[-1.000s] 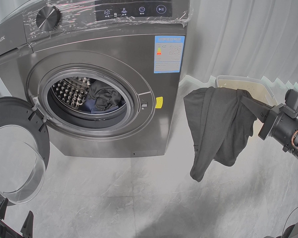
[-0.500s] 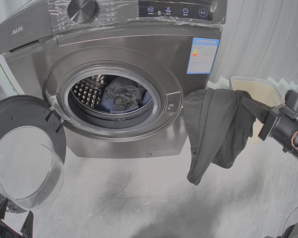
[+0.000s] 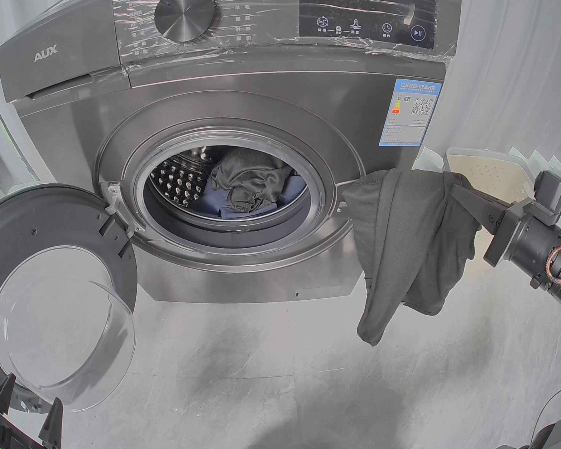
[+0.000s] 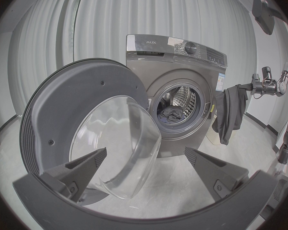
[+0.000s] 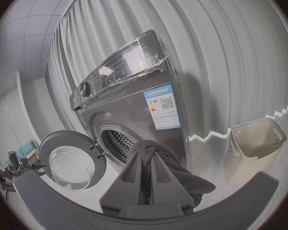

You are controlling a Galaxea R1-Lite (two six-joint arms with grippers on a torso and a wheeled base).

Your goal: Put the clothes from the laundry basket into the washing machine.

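Note:
The grey washing machine [image 3: 230, 95] stands ahead with its round door [image 3: 56, 294] swung open to the left. Dark clothes [image 3: 252, 185] lie inside the drum. My right gripper [image 3: 464, 197] is shut on a black garment [image 3: 405, 238] that hangs in the air to the right of the drum opening, in front of the machine's right edge. From the right wrist, the garment [image 5: 169, 170] drapes over the closed fingers [image 5: 132, 176]. The cream laundry basket [image 3: 489, 173] sits on the floor behind the garment, by the curtain. My left gripper [image 4: 144, 165] is open, low beside the door.
White curtains [image 3: 517, 63] hang behind and right of the machine. Grey floor [image 3: 262, 375] lies open in front of the machine. The open door [image 4: 83, 118] juts out on the left side of the drum opening.
The head camera has shifted, so the machine now sits further right in view. The hanging garment is now closer to the drum opening. The left gripper has not changed.

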